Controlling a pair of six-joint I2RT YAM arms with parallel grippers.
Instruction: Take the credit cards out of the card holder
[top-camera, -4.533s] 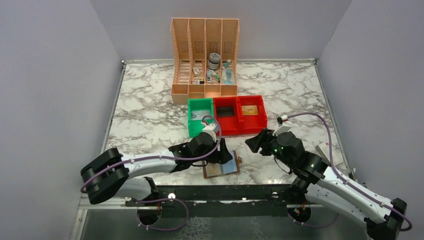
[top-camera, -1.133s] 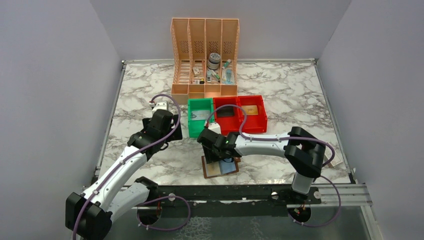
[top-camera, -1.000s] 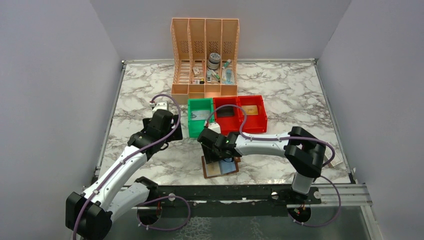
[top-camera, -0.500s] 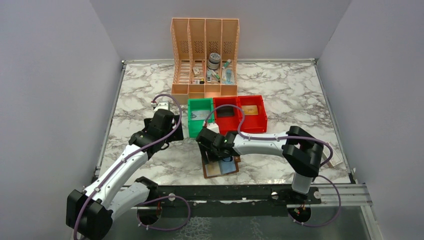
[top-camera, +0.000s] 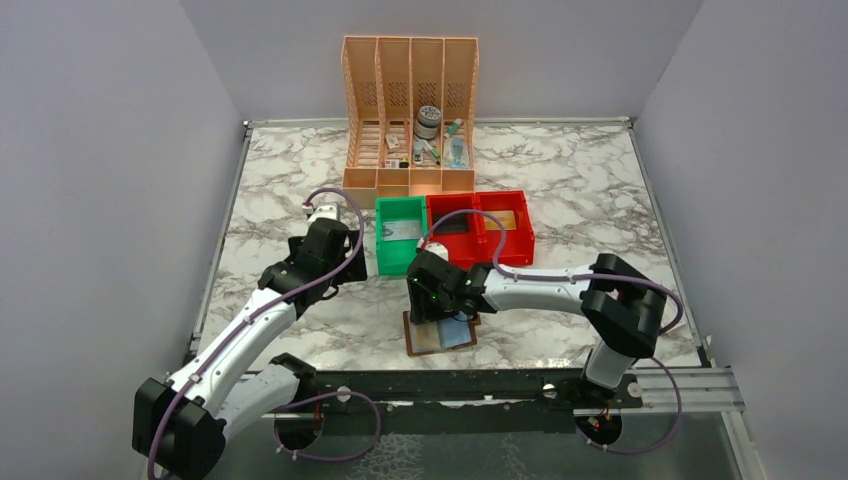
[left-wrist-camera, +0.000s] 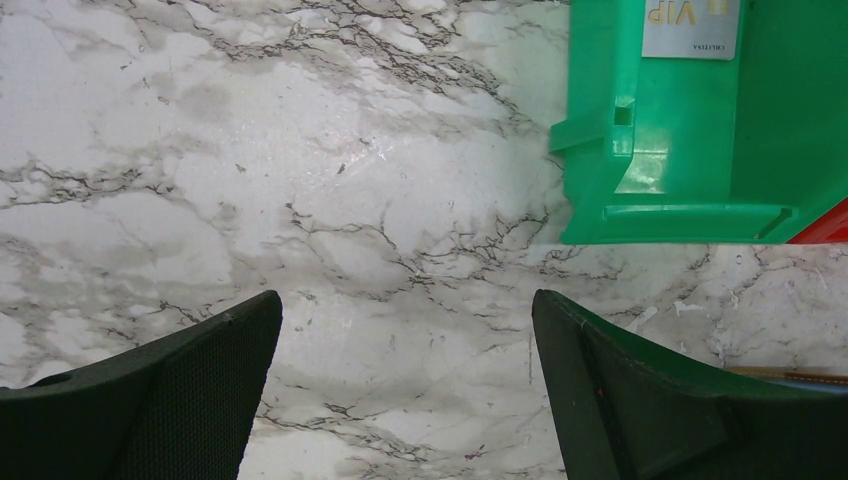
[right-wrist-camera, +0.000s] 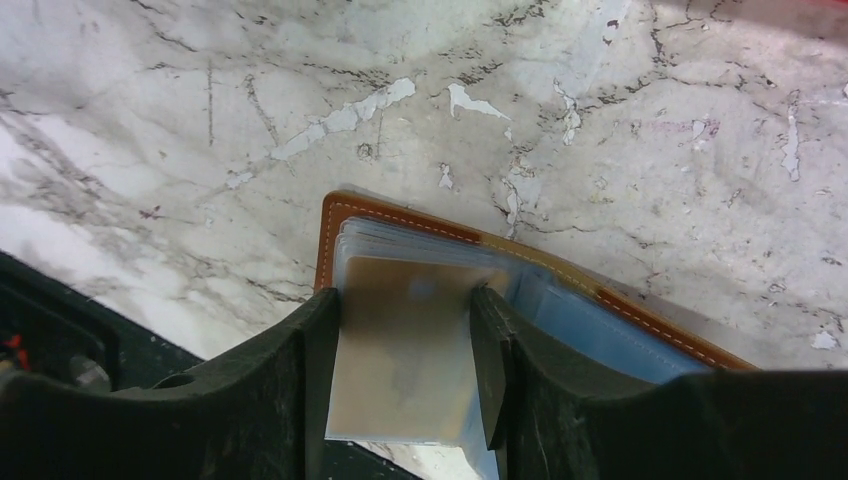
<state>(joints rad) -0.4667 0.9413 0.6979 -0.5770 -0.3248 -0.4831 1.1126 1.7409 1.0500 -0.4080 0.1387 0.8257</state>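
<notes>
The brown card holder (top-camera: 440, 335) lies open at the table's near edge, its pale blue sleeves facing up. In the right wrist view its stitched brown rim (right-wrist-camera: 400, 215) shows above a tan credit card (right-wrist-camera: 400, 350) that sticks out of the left half toward the camera. My right gripper (right-wrist-camera: 407, 298) is part open at that card's two side edges; from above it (top-camera: 432, 300) hangs over the holder. My left gripper (left-wrist-camera: 405, 300) stands wide open over bare marble, left of the green bin (top-camera: 400, 262), holding nothing.
The green bin holds a pale card (left-wrist-camera: 692, 25). Two red bins (top-camera: 480, 255) sit to its right, one with a tan card (top-camera: 503, 219). A peach file organiser (top-camera: 410, 110) stands at the back. A white box (top-camera: 672, 310) lies at the right edge.
My right gripper moved left and down to the holder, its jaws narrowing a little around the tan card. The left arm has moved left, away from the holder.
</notes>
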